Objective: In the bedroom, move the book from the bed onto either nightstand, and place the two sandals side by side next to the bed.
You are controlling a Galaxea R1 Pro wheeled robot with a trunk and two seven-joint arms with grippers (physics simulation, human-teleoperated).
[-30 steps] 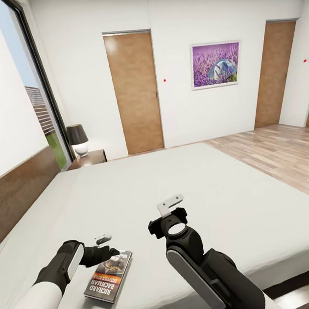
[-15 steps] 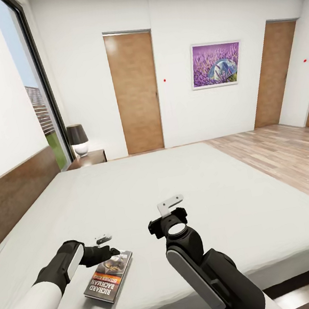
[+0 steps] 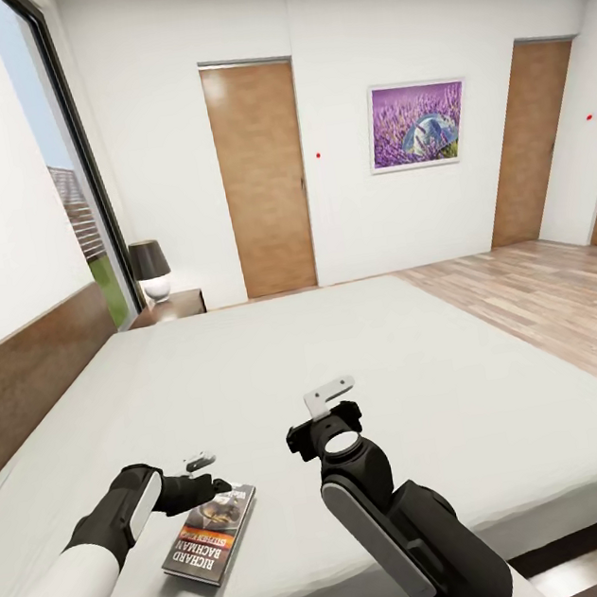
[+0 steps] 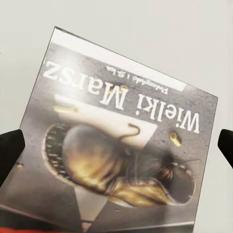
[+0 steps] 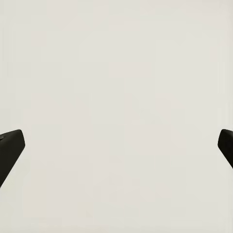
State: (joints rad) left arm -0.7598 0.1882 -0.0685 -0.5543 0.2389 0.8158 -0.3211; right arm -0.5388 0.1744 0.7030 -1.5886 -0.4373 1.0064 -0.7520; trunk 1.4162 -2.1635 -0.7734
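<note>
The book (image 3: pixel 211 535) lies flat on the bed (image 3: pixel 366 365) near its front edge, cover reading "RICHARD BACHMAN" and "Wielki Marsz". The left pincer (image 3: pixel 215 490), spread, hovers over it; the right pincer (image 5: pixel 116 145) is spread above bare mattress. A lamp (image 3: pixel 151 269) tops the far nightstand (image 3: pixel 172 307).

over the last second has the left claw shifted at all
No. The left claw sits at the same spot above the book's top edge, and the lamp has not shifted, so the camera held too.

No visible change in the head view since the earlier pictures
</note>
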